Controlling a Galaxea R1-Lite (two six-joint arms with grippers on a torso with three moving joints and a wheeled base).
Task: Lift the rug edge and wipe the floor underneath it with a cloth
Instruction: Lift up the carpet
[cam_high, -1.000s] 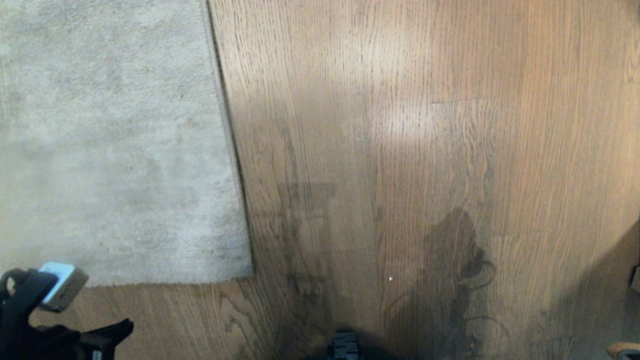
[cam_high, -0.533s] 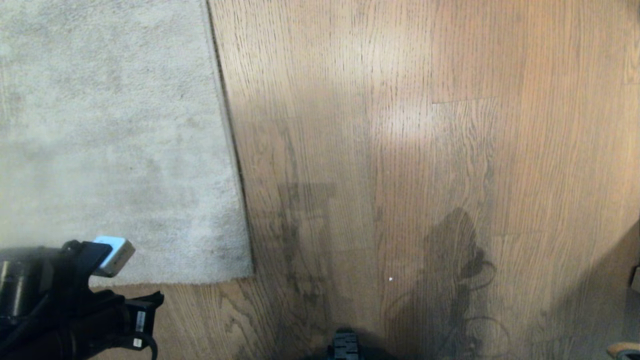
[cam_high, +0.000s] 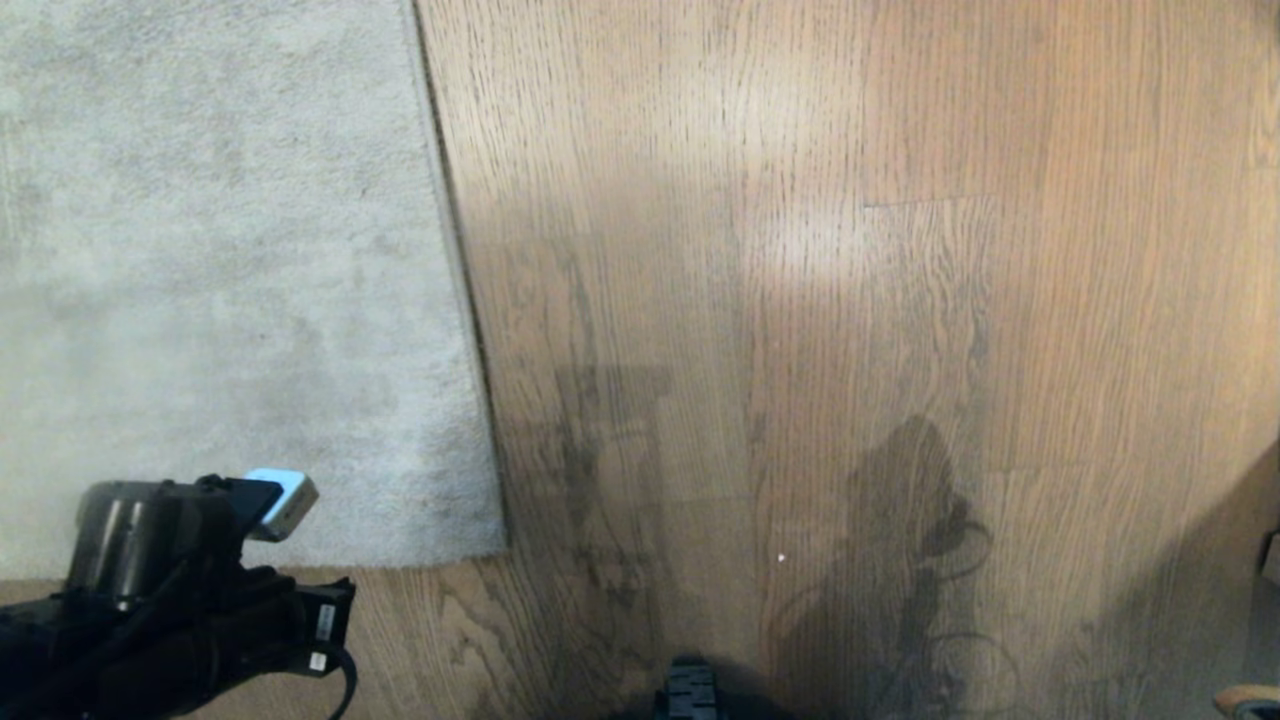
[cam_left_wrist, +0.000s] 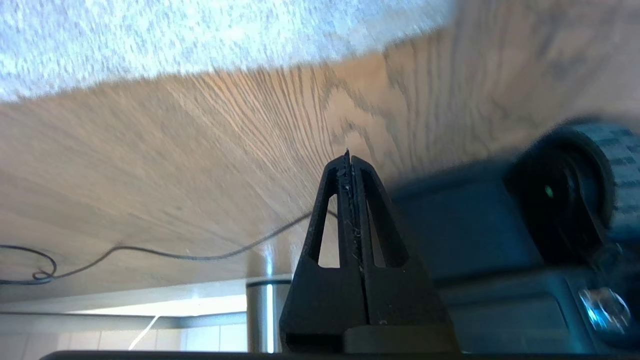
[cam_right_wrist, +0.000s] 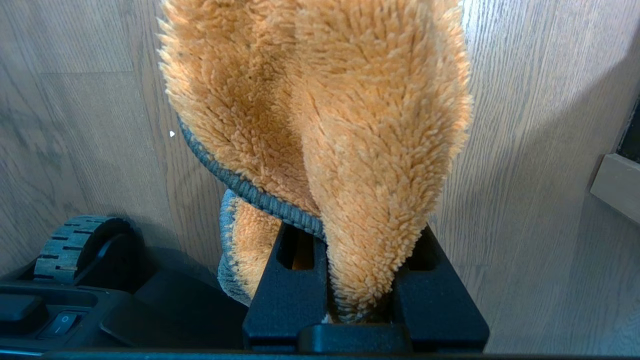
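Observation:
The pale grey rug (cam_high: 220, 280) lies flat on the brown oak floor (cam_high: 800, 300), and its near rug edge (cam_high: 400, 562) ends in a corner at the lower middle left. My left arm (cam_high: 190, 610) hangs over that near edge at the lower left. The left wrist view shows my left gripper (cam_left_wrist: 348, 156) shut and empty above bare floor (cam_left_wrist: 200, 150), short of the rug edge (cam_left_wrist: 250, 70). In the right wrist view, my right gripper (cam_right_wrist: 357, 240) is shut on the fluffy orange cloth (cam_right_wrist: 350, 100) with a grey hem, held beside my base.
A thin dark cable (cam_left_wrist: 150, 252) snakes across the floor near the left gripper, with a metal post (cam_left_wrist: 267, 315) behind it. My base wheel (cam_right_wrist: 75, 245) sits by the cloth. A pale wooden piece (cam_right_wrist: 617, 187) lies at the far right.
My left arm has come further into the head view, moving mostly downward at the rug's near edge. The rug, the floor and the right arm are unchanged.

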